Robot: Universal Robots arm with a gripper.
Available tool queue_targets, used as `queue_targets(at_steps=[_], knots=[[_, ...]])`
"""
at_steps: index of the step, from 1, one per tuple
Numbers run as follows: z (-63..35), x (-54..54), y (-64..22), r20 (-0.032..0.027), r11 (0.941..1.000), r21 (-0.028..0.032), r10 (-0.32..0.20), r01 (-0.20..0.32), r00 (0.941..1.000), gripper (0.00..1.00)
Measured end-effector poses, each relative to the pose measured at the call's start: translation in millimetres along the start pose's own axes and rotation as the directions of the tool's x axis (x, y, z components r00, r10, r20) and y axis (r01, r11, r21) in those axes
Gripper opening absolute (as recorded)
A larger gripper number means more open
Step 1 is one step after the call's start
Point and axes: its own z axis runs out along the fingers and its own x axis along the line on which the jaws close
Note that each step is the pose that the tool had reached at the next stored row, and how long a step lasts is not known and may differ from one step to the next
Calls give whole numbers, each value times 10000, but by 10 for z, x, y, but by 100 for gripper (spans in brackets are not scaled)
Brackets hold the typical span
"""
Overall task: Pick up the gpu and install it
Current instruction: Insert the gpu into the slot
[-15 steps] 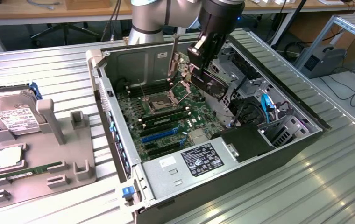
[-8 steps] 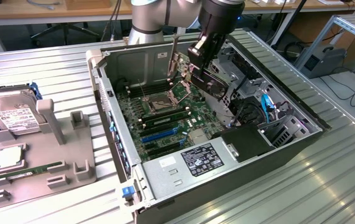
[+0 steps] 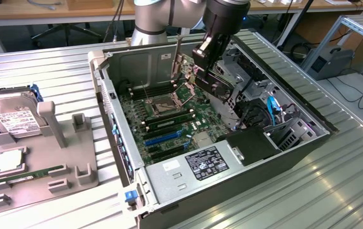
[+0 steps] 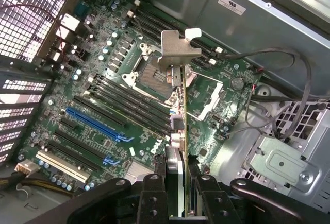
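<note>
Bright, even light from overhead, harsh only on bare metal.

White glare streaks the ribbed metal table (image 3: 334, 191) around the computer case (image 3: 232, 191), and the case walls throw soft shade over the motherboard (image 3: 162, 124). From my wrist, the perforated case wall (image 4: 26, 18) burns out white through its holes. The bracket of the gpu (image 4: 174, 49) gleams pale, and my gripper (image 4: 178, 175) sits dark in shadow.

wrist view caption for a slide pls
End effector holding the gpu edge-on above the motherboard inside the open computer case.
</note>
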Motion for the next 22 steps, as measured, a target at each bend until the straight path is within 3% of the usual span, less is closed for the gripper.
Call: queue_targets(at_steps=[22], knots=[[0,0,0,-29,9978,-17,-670,670,9977,27]])
